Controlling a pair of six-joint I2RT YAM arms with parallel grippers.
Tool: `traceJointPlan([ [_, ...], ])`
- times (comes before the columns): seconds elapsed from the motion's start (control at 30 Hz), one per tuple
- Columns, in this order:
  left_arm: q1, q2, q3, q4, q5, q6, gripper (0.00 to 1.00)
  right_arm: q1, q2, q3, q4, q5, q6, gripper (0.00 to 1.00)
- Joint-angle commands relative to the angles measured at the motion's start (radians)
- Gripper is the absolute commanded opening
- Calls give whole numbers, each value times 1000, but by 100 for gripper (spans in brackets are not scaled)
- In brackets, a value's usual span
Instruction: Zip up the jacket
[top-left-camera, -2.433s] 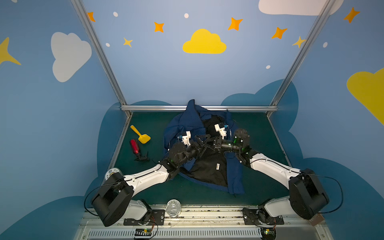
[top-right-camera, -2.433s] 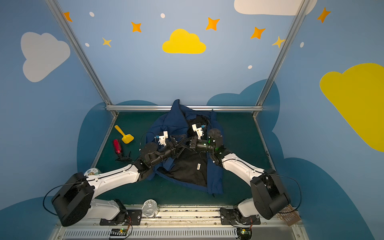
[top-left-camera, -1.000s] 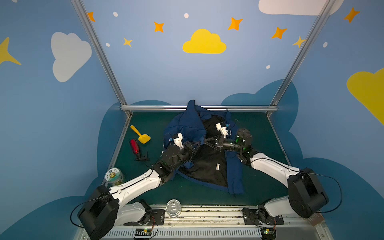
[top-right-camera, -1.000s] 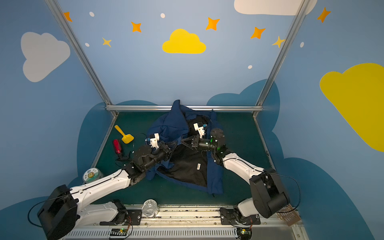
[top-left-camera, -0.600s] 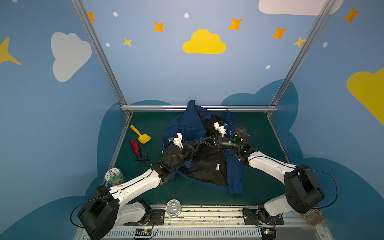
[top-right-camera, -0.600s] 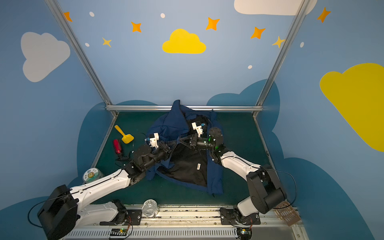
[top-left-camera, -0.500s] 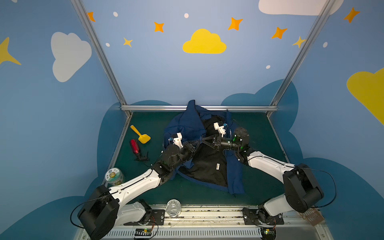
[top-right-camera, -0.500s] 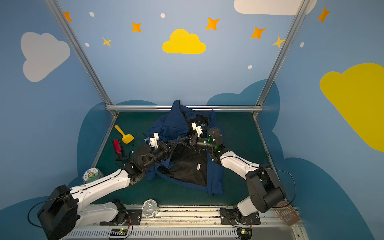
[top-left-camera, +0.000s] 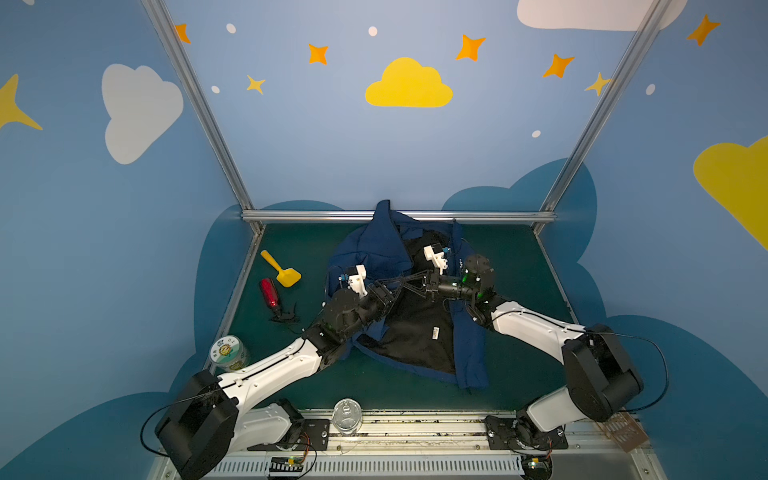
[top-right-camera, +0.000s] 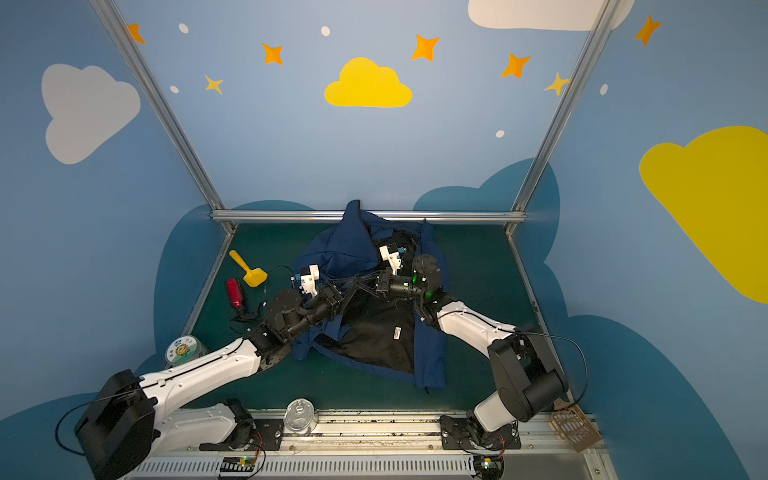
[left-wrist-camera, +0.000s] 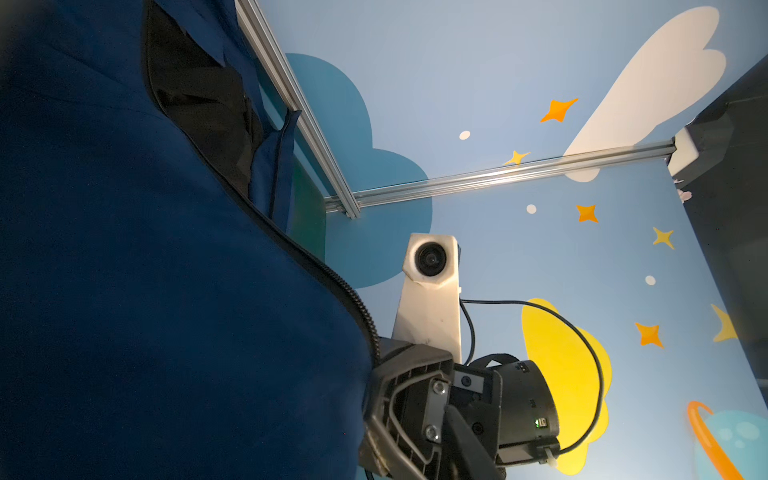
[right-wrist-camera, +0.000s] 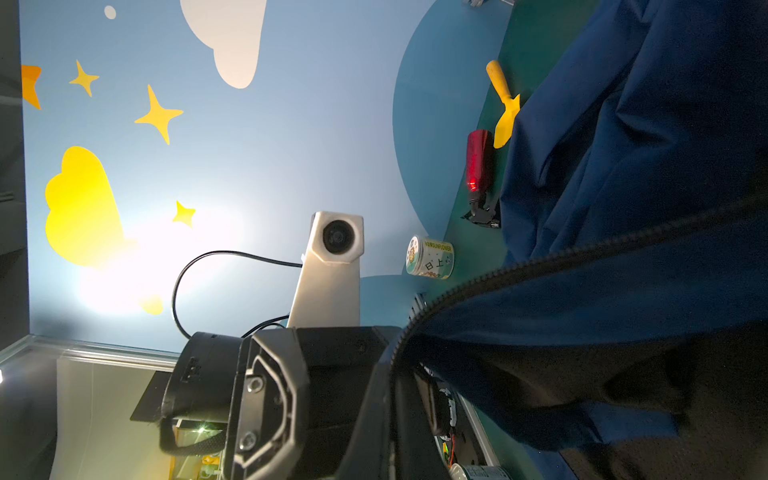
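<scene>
The jacket (top-left-camera: 376, 245) lies open on the green worktop (top-left-camera: 519, 266), around the middle and reaching back to the rear rail (top-left-camera: 311, 216). Its navy shell is spread to both sides, the black lining (top-left-camera: 419, 328) faces up, and the front is unzipped. My right pincer (top-left-camera: 417, 282) reaches in from the right over the lining and is clamped on the jacket's zipper edge (left-wrist-camera: 332, 278); in the left wrist view the teeth run straight into its closed jaws. My left pincer (top-left-camera: 399, 284) comes in from the left and meets it almost tip to tip above the lining. In the right wrist view a row of teeth (right-wrist-camera: 540, 257) runs up to it, but I cannot tell whether its jaws are apart or pinching cloth. Left of the jacket lie a yellow scoop (top-left-camera: 280, 268) and a red bottle (top-left-camera: 269, 293), close together. A labelled tin (top-left-camera: 227, 353) stands near the front left corner, beside my left arm. A can (top-left-camera: 347, 417) with a pull-tab lid sits at the front edge.
</scene>
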Motion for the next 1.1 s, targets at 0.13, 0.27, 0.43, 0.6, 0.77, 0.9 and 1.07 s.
traceJointPlan([
  [0.13,22,-8,-34,50,-7,-28,50,-1,-42,1,10,-16,-17,0],
  [0.27,39,-21,-57,43,-15,-26,48,-9,-71,-31,7,-10,-21,0],
  [0.43,53,-52,-78,9,-30,-21,39,-20,-105,-53,-4,-5,-28,0],
  [0.6,56,-56,-73,4,-23,-16,9,-20,-103,-39,-7,-18,-35,0],
  [0.77,56,-67,-53,-10,-1,6,4,-17,-50,22,10,-48,-25,0],
  [0.9,56,-80,-36,-22,14,26,4,-9,-1,53,53,-59,3,0],
  [1.07,56,-80,-27,-13,23,31,6,9,31,54,73,-63,8,0],
])
